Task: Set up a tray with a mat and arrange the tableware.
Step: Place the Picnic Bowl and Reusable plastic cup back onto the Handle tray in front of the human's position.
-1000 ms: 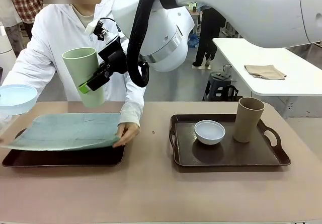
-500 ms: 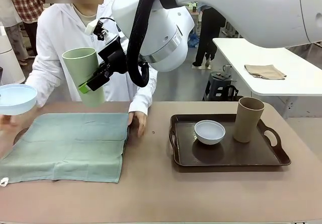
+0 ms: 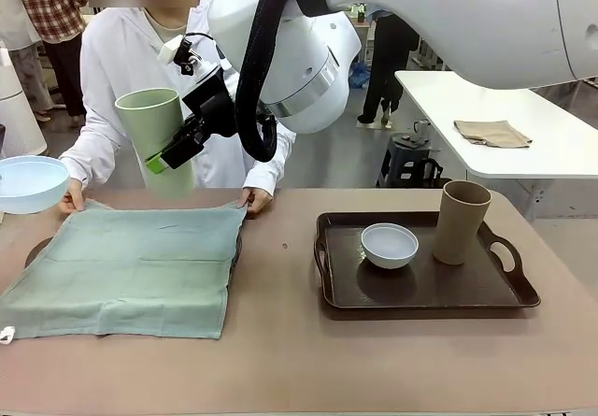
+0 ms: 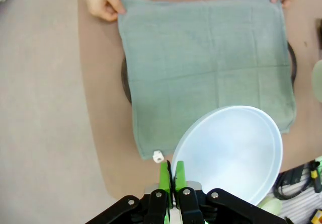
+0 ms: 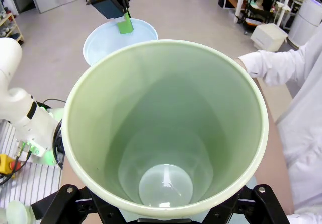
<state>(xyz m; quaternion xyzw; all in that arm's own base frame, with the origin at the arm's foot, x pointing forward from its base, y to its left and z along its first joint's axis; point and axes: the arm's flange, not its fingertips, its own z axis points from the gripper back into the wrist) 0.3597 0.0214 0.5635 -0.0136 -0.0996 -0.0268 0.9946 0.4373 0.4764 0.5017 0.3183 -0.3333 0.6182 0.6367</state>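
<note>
A pale green cup (image 3: 154,140) hangs upright above the table's left half, and my right gripper (image 3: 171,157) is shut on its side. My left gripper (image 4: 172,171) is shut on the rim of a pale blue bowl (image 4: 234,151), held in the air at the far left (image 3: 33,180). Below them a grey-green mat (image 3: 131,266) lies flat over a dark tray (image 3: 237,246), of which little but the edges shows. The person's hands (image 3: 254,198) pinch the mat's two far corners. A white bowl (image 3: 390,244) and a tan cup (image 3: 462,222) stand on a second dark tray (image 3: 425,290) at the right.
Bare tan tabletop (image 3: 280,351) runs between the two trays and along the near edge. The person in a white coat (image 3: 140,61) stands at the far side. My right arm's big white body (image 3: 308,51) crosses above the table's middle.
The person has spread the mat flat over the left tray and moved both hands to its far corners. Both grippers and what they hold have stayed put.
</note>
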